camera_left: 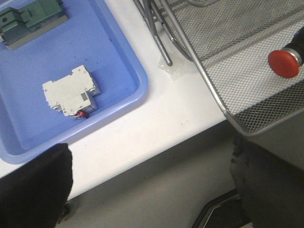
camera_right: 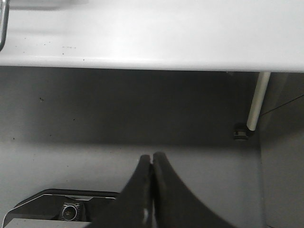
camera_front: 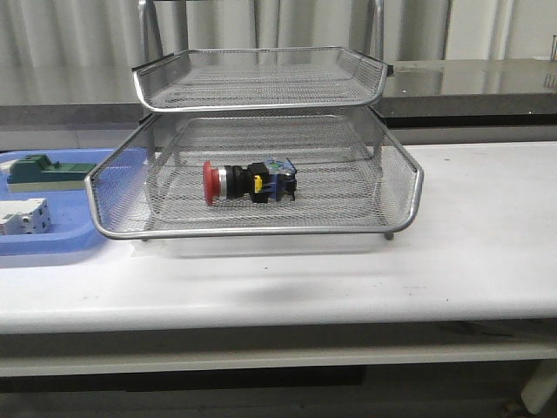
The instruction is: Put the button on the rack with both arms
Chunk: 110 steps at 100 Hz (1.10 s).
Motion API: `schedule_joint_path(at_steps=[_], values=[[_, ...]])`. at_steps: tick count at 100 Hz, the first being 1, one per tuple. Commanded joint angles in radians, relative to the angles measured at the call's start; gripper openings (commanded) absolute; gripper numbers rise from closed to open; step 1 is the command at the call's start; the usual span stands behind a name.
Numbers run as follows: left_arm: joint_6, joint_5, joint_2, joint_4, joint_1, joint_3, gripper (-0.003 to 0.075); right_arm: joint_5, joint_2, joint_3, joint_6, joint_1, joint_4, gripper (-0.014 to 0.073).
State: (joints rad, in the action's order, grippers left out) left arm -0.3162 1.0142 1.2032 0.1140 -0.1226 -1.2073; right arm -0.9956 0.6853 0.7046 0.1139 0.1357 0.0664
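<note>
The button (camera_front: 248, 181) lies on its side on the mesh of the rack's (camera_front: 261, 232) lower visible tier, red head pointing left; nothing holds it. The left wrist view catches its red head (camera_left: 284, 63) through the rack's corner (camera_left: 209, 85). Neither arm shows in the front view. My left gripper (camera_left: 149, 147) is open, its dark fingers (camera_left: 35, 185) wide apart, hanging over the table's front edge near the rack's left corner. My right gripper (camera_right: 152, 156) is shut on nothing, above and in front of the table edge (camera_right: 142, 42).
A flat blue tray (camera_front: 52, 239) left of the rack holds a green block (camera_front: 48, 170) and a white block (camera_front: 22, 215); both also appear in the left wrist view, white block (camera_left: 71, 90), green block (camera_left: 31, 19). A table leg (camera_right: 256, 99) stands nearby.
</note>
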Motion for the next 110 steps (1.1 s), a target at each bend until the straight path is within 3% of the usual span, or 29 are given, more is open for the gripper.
schedule_joint_path(at_steps=[1, 37, 74, 94, 110], values=[[0.018, -0.148, -0.093, 0.032, 0.007, 0.065, 0.0645, 0.046, -0.002, 0.033, -0.004, 0.002, 0.013, -0.0071], [0.02, -0.635, -0.379, 0.11, 0.007, 0.495, 0.0645, 0.046, -0.002, 0.033, -0.004, 0.002, 0.013, -0.0071], [0.078, -0.879, -0.647, 0.116, 0.007, 0.805, 0.0645, 0.046, -0.002, 0.033, -0.004, 0.002, 0.013, -0.0071], [0.078, -1.02, -0.723, 0.116, 0.007, 0.88, 0.0645, 0.046, -0.002, 0.033, -0.004, 0.002, 0.013, -0.0071], [0.078, -1.054, -0.729, 0.116, 0.007, 0.885, 0.0645, 0.046, -0.002, 0.033, -0.004, 0.002, 0.013, -0.0071]])
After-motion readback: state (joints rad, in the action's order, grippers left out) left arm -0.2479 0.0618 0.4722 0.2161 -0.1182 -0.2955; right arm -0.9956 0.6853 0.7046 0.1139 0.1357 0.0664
